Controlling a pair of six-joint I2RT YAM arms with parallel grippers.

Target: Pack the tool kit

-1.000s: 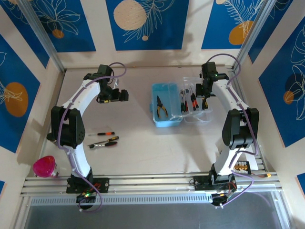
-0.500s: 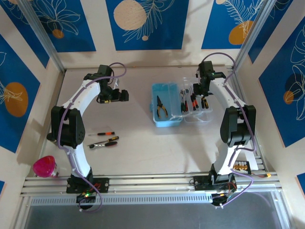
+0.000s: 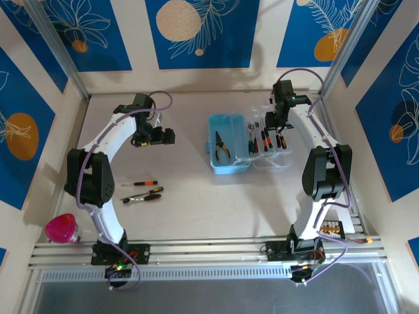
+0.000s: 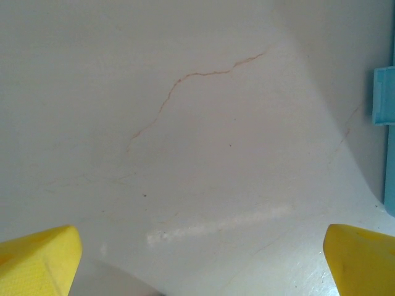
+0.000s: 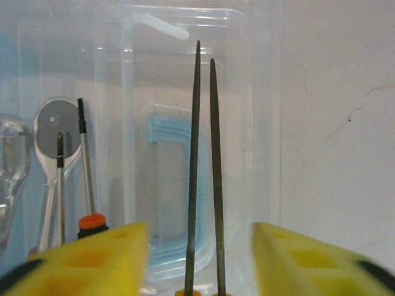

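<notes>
One blue case (image 3: 229, 169), one pliers (image 3: 222, 146) inside, three loose tools (image 3: 145, 183), one pink cup (image 3: 61, 228).

Clear lid (image 5: 185, 92): glossy, see-through plastic. Two thin shafts (image 5: 194, 154), far side: dull dark metal. Yellow finger pads (image 5: 92, 259): matt, dimpled. Table (image 4: 197, 123): smooth, pale, faint sheen, hairline cracks.

A translucent pink plastic cup (image 3: 61, 228) sits at the near-left corner of the pale worktop (image 3: 190, 203), walled by blue leaf-patterned panels (image 3: 196, 33).
</notes>
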